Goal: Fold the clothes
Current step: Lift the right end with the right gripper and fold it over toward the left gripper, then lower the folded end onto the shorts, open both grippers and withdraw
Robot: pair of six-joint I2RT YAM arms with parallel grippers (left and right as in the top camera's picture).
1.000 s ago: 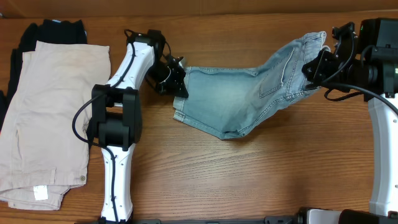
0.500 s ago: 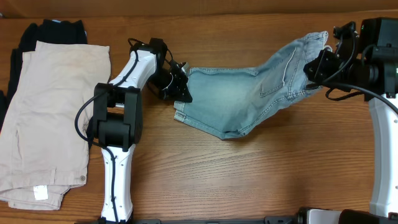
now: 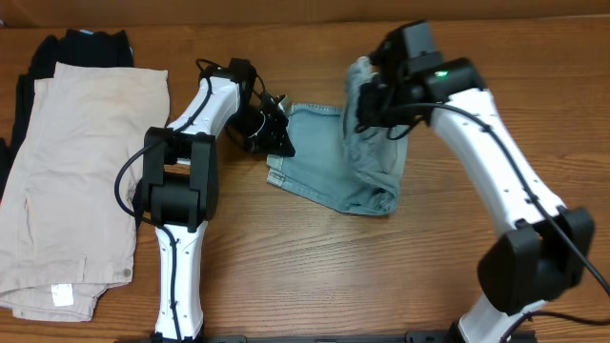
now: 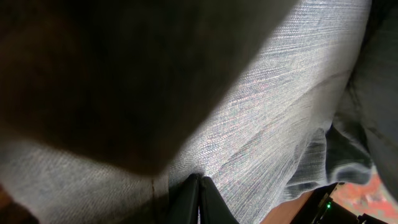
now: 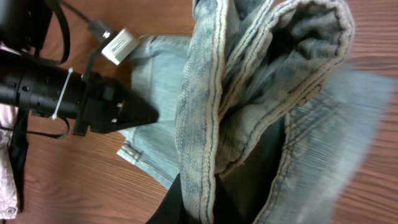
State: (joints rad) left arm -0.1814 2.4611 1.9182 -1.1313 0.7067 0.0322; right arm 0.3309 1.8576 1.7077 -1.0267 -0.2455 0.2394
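The light-blue denim shorts (image 3: 329,162) lie in the middle of the table, their right half lifted and carried over the left half. My right gripper (image 3: 365,107) is shut on the thick hemmed denim edge (image 5: 199,124) and holds it above the lower layer. My left gripper (image 3: 279,129) is shut on the shorts' left edge, low at the table; in the left wrist view the fingers (image 4: 200,202) are pressed together with denim (image 4: 273,118) filling the frame. In the right wrist view the left gripper (image 5: 134,112) shows to the left of the lifted fold.
A stack of beige trousers (image 3: 76,181) on dark clothes (image 3: 86,46) lies at the far left. Bare wooden table (image 3: 334,276) runs along the front.
My right arm has swung far to the left, carrying the shorts' right half over the left half. My left gripper has stayed in place.
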